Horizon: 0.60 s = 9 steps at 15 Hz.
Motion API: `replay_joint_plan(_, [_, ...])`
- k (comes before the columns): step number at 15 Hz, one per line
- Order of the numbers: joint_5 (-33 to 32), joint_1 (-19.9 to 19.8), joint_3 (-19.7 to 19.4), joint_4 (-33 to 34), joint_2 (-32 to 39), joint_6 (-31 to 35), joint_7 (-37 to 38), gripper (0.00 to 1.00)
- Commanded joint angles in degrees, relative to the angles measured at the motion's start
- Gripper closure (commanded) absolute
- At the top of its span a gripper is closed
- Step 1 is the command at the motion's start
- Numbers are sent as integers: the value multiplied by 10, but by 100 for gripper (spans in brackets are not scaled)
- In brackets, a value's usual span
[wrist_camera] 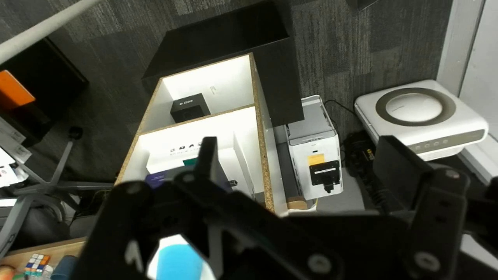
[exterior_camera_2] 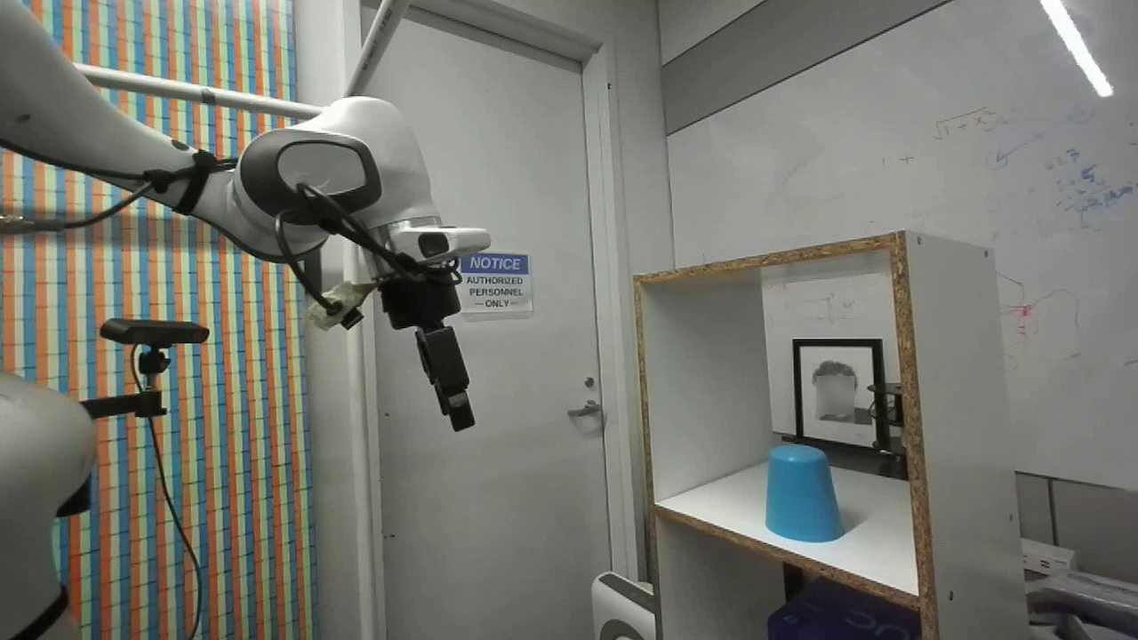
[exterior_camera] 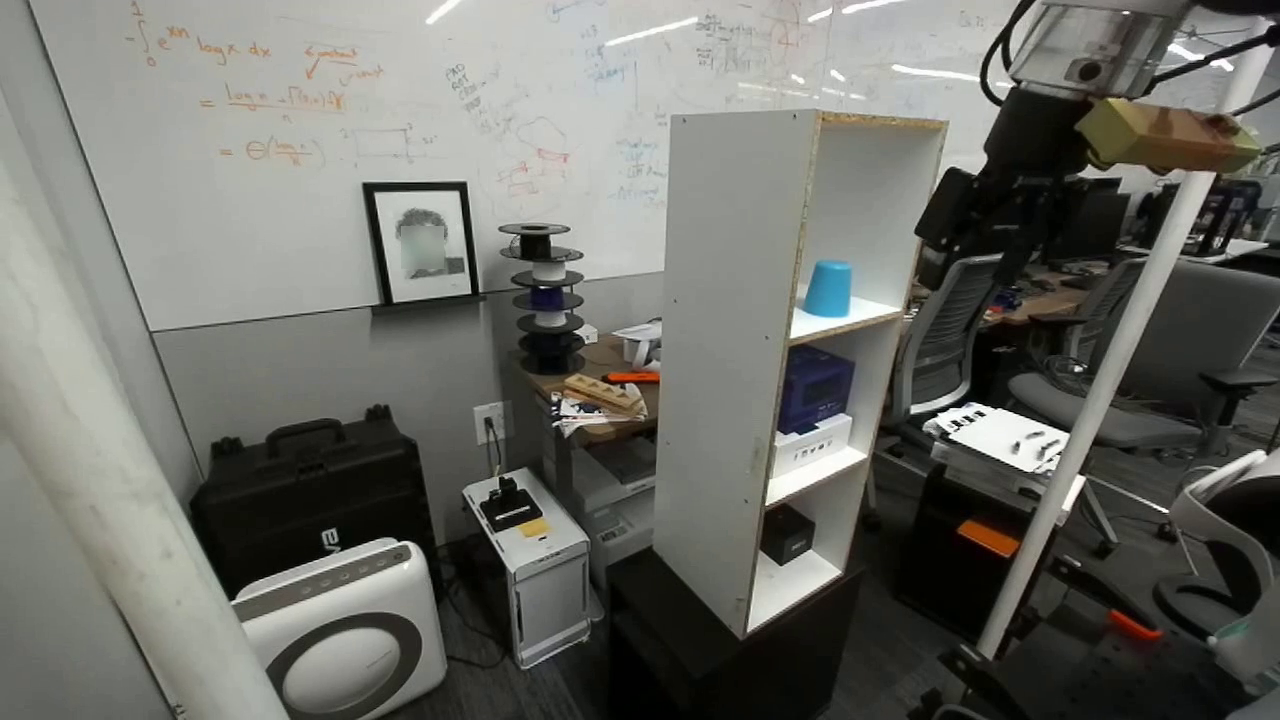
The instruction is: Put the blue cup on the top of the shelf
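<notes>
Straight to the blue cup [exterior_camera_2: 803,494]: sitting mouth down, by the look of it, on the floor of the top compartment [exterior_camera_2: 702,391] of the shelf [exterior_camera: 740,330], beneath the roof board [exterior_camera: 880,120] and not upon it. Down at six o'clock from there, one level lower, a purple box [exterior_camera: 818,388].

Over to the gripper [wrist_camera: 299,147]: spread wide in the wrist view, with fingers [wrist_camera: 207,157] far apart and nothing held between. Not touching the cup either; hanging outside the shelf, well apart in both exterior views. Moving the eye from gripper to cup [exterior_camera: 828,290]: about nine o'clock in an exterior view; in the wrist view, nearer half past seven, and only partly visible past the gripper's own black parts.

So, how far along? Hinging entirely on the word "top". Taking that as the top compartment: looking finished, with the cup standing free and, at most, a retreat of the arm [exterior_camera_2: 311,178] left to do. Taking that as the roof board: looking barely begun, with approach, grip, lift out through the front and set-down all to come. Can't tell which from here, not with an empty grip and a resting cup fitting both readings!
</notes>
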Motion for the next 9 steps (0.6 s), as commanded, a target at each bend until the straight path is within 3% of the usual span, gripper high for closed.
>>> replay_joint_plan(1, [11,18,-104,3,-37,-2,-138,0])
replay_joint_plan(4, [-16,17,-206,7,-44,-10,-275,0])
replay_joint_plan(5, [-24,-4,-222,8,-40,-6,-317,0])
replay_joint_plan(7, [-65,-47,-235,8,1,98,-319,0])
replay_joint_plan(9, [-81,-67,-258,5,35,190,-322,0])
